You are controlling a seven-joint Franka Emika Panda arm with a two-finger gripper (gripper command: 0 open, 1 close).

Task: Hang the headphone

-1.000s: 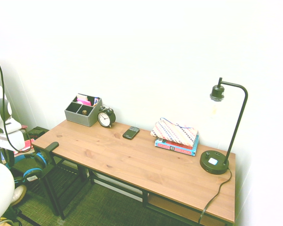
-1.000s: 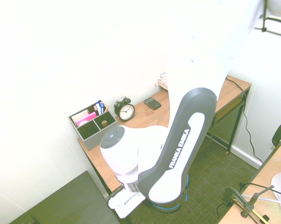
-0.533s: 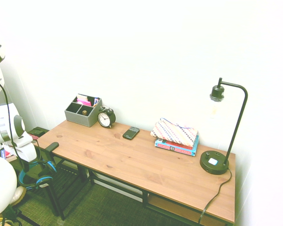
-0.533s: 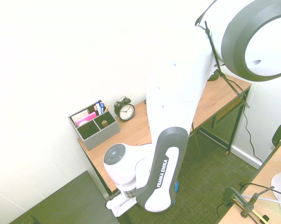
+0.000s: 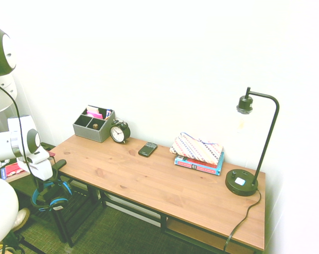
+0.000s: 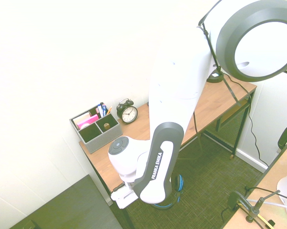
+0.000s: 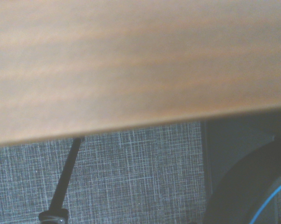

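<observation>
White arm's gripper [image 5: 47, 182] at desk's [image 5: 149, 177] left end, about tabletop level. Headphone [image 5: 52, 196] dangles beneath it, apparently held; fingers shut. Step: carrying headphone. Next, likely: reach hook, lower headband over it.

brown wood-grain desk [image 5: 159, 182], black-and-blue headphone [image 5: 52, 196], grey organizer [image 5: 92, 125] with pink inside, black alarm clock [image 5: 119, 131] white-faced, striped multicolour pouch [image 5: 196, 147], blue book [image 5: 199, 164], black lamp [image 5: 250, 143], black phone [image 5: 147, 149]
</observation>
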